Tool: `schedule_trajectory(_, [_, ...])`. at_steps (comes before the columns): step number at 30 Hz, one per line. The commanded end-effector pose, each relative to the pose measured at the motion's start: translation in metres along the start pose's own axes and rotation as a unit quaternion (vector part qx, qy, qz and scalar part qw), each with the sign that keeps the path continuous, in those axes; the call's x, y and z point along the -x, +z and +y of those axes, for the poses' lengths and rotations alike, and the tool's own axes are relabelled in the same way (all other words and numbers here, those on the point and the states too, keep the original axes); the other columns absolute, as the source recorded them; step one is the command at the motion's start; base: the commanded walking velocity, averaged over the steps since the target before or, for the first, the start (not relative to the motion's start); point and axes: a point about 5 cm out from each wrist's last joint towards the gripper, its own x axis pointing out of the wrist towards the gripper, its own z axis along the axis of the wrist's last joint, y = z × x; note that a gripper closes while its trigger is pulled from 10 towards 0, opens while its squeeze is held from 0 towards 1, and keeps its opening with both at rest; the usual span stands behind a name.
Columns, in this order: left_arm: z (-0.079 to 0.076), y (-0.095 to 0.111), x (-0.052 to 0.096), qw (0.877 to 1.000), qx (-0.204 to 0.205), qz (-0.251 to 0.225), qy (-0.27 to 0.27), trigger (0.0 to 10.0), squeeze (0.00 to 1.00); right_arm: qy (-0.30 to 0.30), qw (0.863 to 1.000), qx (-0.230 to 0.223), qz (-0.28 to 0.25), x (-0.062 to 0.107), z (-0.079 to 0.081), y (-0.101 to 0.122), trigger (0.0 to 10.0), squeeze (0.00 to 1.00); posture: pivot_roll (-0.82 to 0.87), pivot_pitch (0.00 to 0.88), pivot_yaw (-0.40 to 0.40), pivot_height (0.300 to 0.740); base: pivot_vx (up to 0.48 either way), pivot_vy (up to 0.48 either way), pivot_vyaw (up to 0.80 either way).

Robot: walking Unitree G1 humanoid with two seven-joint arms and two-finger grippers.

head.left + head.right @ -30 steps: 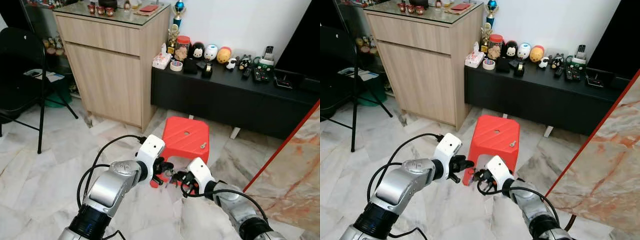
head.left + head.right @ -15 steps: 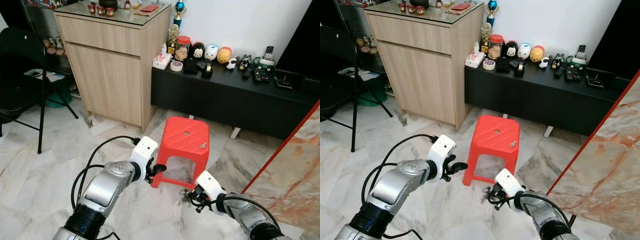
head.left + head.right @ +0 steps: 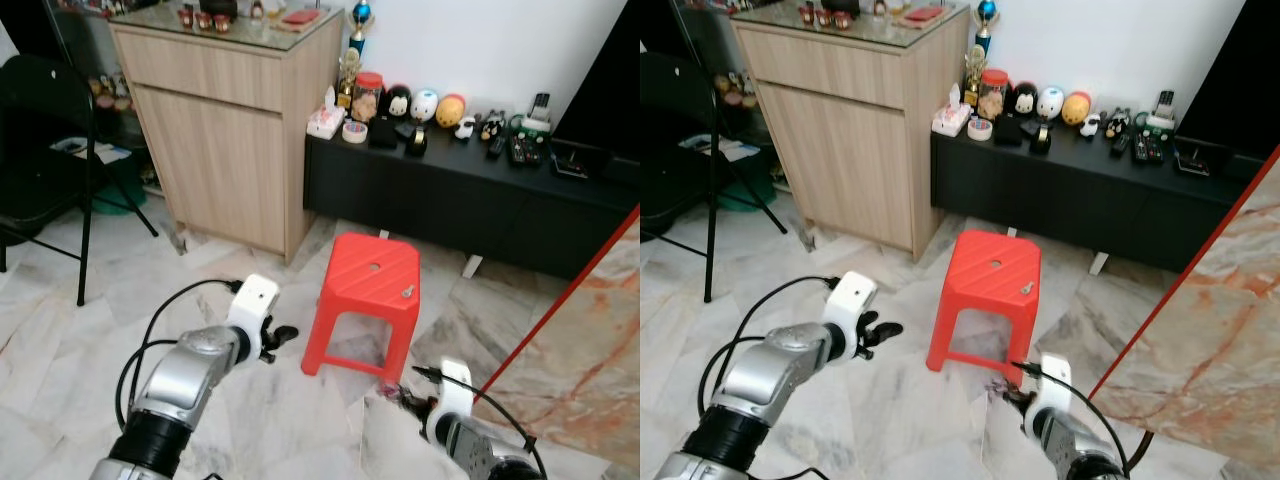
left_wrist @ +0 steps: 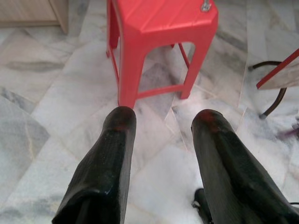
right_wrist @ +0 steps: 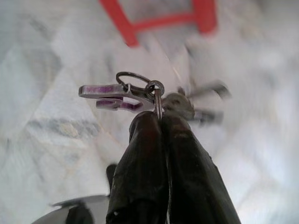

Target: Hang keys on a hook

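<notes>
— What colours around the stool [image 3: 368, 300]?

— The stool is bright red. The floor [image 3: 60, 340] beneath it is white marble with grey veining. Behind it stands a pale wood-grain cabinet [image 3: 225, 130] beside a black low sideboard [image 3: 470, 205].

— And the keys [image 5: 135, 91]?

— Dark metal, with a purple tag, pinched in the right gripper [image 5: 161, 119], whose fingers are black. The left gripper [image 4: 163, 126] is black too, on a silver arm with a white wrist.

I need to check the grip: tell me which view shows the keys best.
The right wrist view: the keys sit close up on their ring, pinched in the right tool. In the eye views they are a small dark cluster low by the red stool.
</notes>
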Motion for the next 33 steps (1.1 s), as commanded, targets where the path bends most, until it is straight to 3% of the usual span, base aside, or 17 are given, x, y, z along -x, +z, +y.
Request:
schedule_trajectory(1, [0.003, -0.008, 0.000, 1.000, -0.012, 0.011, 0.012, 10.0, 0.00, -0.001, 0.998, -0.058, -0.028, 0.000, 0.000, 0.008, 0.0, 0.00, 0.08, 0.015, -0.100, 0.740, 0.000, 0.000, 0.00])
schedule_trajectory(3, [0.006, -0.013, 0.000, 1.000, -0.016, 0.018, 0.015, 10.0, 0.00, 0.001, 0.993, -0.114, -0.032, 0.000, 0.002, 0.010, 0.0, 0.00, 0.07, 0.016, -0.098, 0.740, 0.000, 0.000, 0.00])
schedule_trajectory(5, [0.009, -0.017, 0.000, 1.000, -0.009, 0.021, 0.019, 10.0, 0.00, -0.002, 0.975, -0.216, -0.047, 0.000, 0.003, 0.017, 0.0, 0.00, 0.07, 0.015, -0.095, 0.740, 0.000, 0.000, 0.00])
schedule_trajectory(8, [0.011, -0.021, -0.001, 0.999, -0.009, 0.027, 0.021, 10.0, 0.00, -0.035, 0.979, -0.196, -0.044, 0.001, -0.001, 0.019, 0.0, 0.00, 0.07, 0.012, -0.092, 0.740, 0.000, 0.000, 0.00])
schedule_trajectory(9, [0.010, -0.023, -0.001, 0.999, -0.008, 0.028, 0.020, 10.0, 0.00, -0.064, 0.996, -0.051, -0.044, 0.001, -0.003, 0.022, 0.0, 0.00, 0.07, 0.012, -0.090, 0.740, 0.000, 0.000, 0.00])
schedule_trajectory(10, [0.009, -0.023, -0.002, 0.999, -0.008, 0.029, 0.019, 10.0, 0.00, -0.079, 0.994, 0.051, -0.049, 0.002, -0.003, 0.025, 0.0, 0.00, 0.07, 0.012, -0.090, 0.740, 0.000, 0.000, 0.00])
schedule_trajectory(12, [0.008, -0.027, -0.002, 0.999, -0.011, 0.034, 0.016, 10.0, 0.00, -0.077, 0.978, 0.188, -0.055, 0.001, 0.001, 0.028, 0.0, 0.00, 0.07, 0.008, -0.089, 0.740, 0.000, 0.000, 0.00])
schedule_trajectory(14, [0.008, -0.030, -0.002, 0.999, -0.012, 0.037, 0.014, 10.0, 0.00, -0.055, 0.995, 0.054, -0.058, 0.000, 0.005, 0.027, 0.0, 0.00, 0.07, 0.008, -0.089, 0.740, 0.000, 0.000, 0.00])
schedule_trajectory(15, [0.008, -0.033, -0.002, 0.999, -0.011, 0.041, 0.013, 10.0, 0.00, -0.038, 0.993, -0.091, -0.071, 0.000, 0.007, 0.031, 0.0, 0.00, 0.07, 0.008, -0.090, 0.740, 0.000, 0.000, 0.00])
schedule_trajectory(16, [0.009, -0.036, -0.003, 0.999, -0.016, 0.047, 0.015, 10.0, 0.00, -0.038, 0.979, -0.184, -0.085, 0.001, 0.004, 0.033, 0.0, 0.00, 0.07, 0.008, -0.090, 0.740, 0.000, 0.000, 0.00])
schedule_trajectory(17, [0.010, -0.040, -0.002, 0.998, -0.022, 0.054, 0.019, 10.0, 0.00, -0.058, 0.967, -0.229, -0.093, 0.003, -0.003, 0.034, 0.0, 0.00, 0.08, 0.008, -0.086, 0.740, 0.000, 0.000, 0.00])
schedule_trajectory(22, [0.011, -0.052, -0.002, 0.995, -0.050, 0.077, 0.024, 10.0, 0.00, -0.058, 0.977, -0.177, -0.099, 0.002, -0.002, 0.032, 0.0, 0.00, 0.08, 0.002, -0.081, 0.740, 0.000, 0.000, 0.00])
schedule_trajectory(28, [0.022, -0.063, -0.004, 0.995, -0.057, 0.055, 0.067, 10.0, 0.00, -0.027, 0.969, -0.140, -0.200, 0.008, 0.007, 0.061, 0.0, 0.00, 0.08, 0.000, -0.073, 0.740, 0.000, 0.000, 0.00])
schedule_trajectory(29, [0.023, -0.070, -0.005, 0.995, -0.048, 0.049, 0.073, 10.0, 0.00, -0.023, 0.970, -0.097, -0.223, 0.009, 0.012, 0.069, 8.0, 0.00, 0.08, 0.000, -0.070, 0.740, 0.000, 0.000, 0.00])
schedule_trajectory(30, [0.024, -0.073, -0.005, 0.995, -0.045, 0.047, 0.076, 10.0, 0.00, -0.023, 0.969, -0.066, -0.235, 0.011, 0.016, 0.072, 8.0, 0.00, 0.08, 0.000, -0.070, 0.740, 0.000, 0.000, 0.00])
schedule_trajectory(31, [0.023, -0.077, -0.006, 0.996, -0.038, 0.040, 0.075, 10.0, 0.00, -0.023, 0.968, -0.033, -0.248, 0.012, 0.019, 0.076, 10.0, 0.00, 0.08, 0.000, -0.068, 0.740, 0.000, 0.000, 0.00])
schedule_trajectory(33, [0.024, -0.085, -0.006, 0.996, -0.024, 0.033, 0.084, 10.0, 0.00, -0.029, 0.962, 0.002, -0.270, 0.014, 0.022, 0.080, 10.0, 0.00, 0.08, 0.000, -0.068, 0.740, 0.000, 0.000, 0.00])
